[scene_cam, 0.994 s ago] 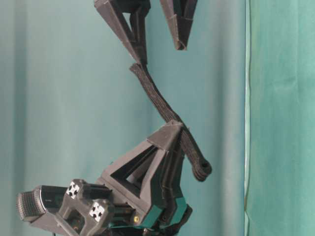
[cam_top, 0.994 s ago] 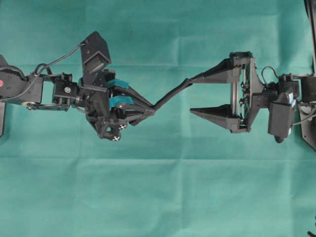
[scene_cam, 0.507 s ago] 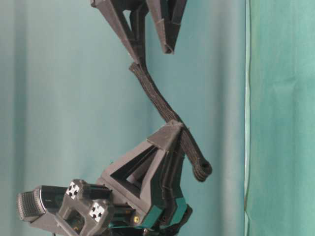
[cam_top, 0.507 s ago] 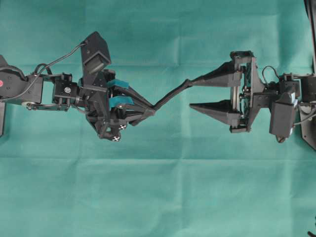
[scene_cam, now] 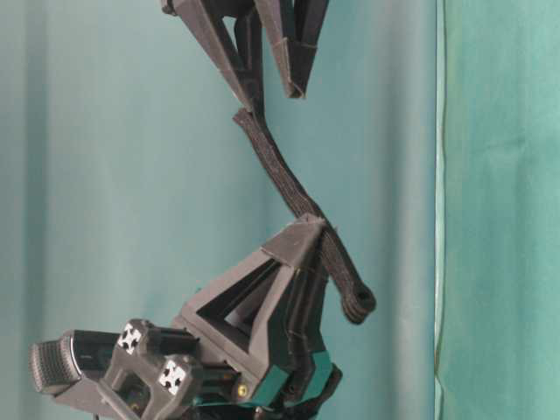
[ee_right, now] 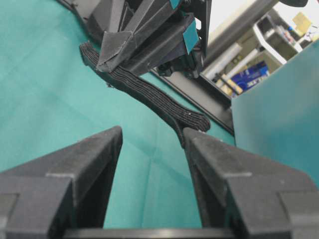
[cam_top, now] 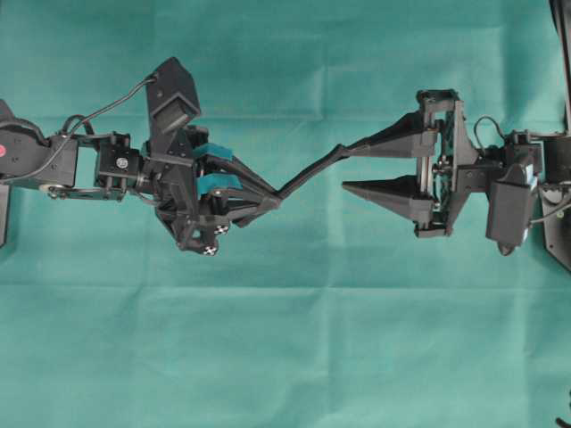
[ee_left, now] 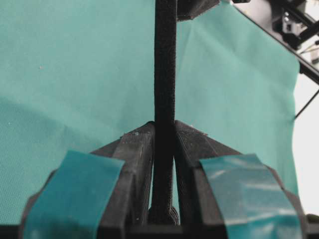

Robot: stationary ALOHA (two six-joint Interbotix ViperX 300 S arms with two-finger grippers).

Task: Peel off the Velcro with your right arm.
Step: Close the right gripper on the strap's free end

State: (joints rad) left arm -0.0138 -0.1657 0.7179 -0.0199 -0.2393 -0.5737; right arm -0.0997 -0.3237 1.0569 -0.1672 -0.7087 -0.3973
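velcro (cam_top: 308, 174) clamped in left gripper (cam_top: 272, 200), far end touching one right gripper (cam_top: 343, 168) finger; right jaws partly apart, gripping nothing.

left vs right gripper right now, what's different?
Left gripper has teal tape on its fingers; right gripper is plain black. Left is shut on the Velcro, strip pinched between its fingers in the left wrist view; right shows a clear gap between its fingers, with the strip's free end against just one of them. Left points toward the right of the overhead view, right toward the left. Both have pointed triangular black fingers.
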